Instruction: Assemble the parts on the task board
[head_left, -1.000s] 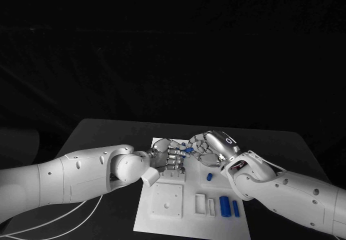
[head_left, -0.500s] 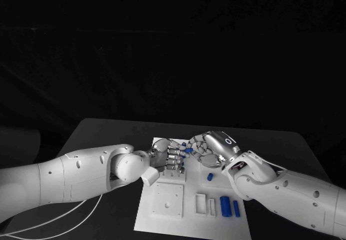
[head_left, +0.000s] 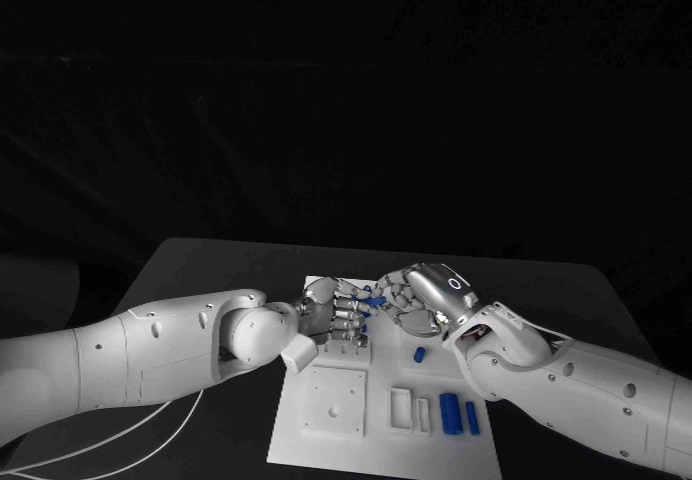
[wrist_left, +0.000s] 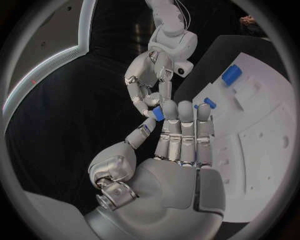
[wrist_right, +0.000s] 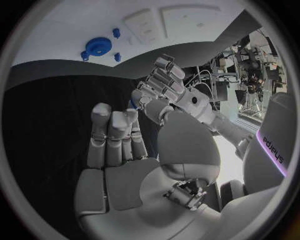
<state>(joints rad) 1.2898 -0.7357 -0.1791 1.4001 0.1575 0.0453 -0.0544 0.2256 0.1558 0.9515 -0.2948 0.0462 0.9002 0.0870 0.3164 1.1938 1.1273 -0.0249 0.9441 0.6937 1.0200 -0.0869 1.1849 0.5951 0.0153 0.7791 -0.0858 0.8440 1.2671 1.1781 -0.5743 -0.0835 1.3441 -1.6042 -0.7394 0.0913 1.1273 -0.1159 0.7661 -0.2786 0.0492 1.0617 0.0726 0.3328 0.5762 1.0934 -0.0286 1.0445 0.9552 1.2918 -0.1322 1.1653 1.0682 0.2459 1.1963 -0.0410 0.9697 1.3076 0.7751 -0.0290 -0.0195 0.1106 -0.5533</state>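
A small blue part (head_left: 369, 297) hangs above the far end of the white task board (head_left: 335, 425), between my two hands. My left hand (head_left: 335, 312) holds its thumb and fingertip around the part, not yet closed on it, the other fingers (wrist_left: 187, 130) lying straight side by side. My right hand (head_left: 415, 296) meets it from the other side, and its curled fingertips (wrist_left: 150, 99) close on the same part. In the right wrist view a sliver of the part (wrist_right: 133, 104) shows between the right hand (wrist_right: 119, 155) and the left hand (wrist_right: 164, 85).
On the board lie a short blue piece (head_left: 420, 353) and two longer blue pieces (head_left: 449, 410) (head_left: 472, 418) near its right front. A round blue piece (wrist_right: 98, 46) sits on the board's far part. Cables (head_left: 130, 440) lie at the table's left front.
The two hands have stayed together on the blue part. It has crept slightly towards the left hand.
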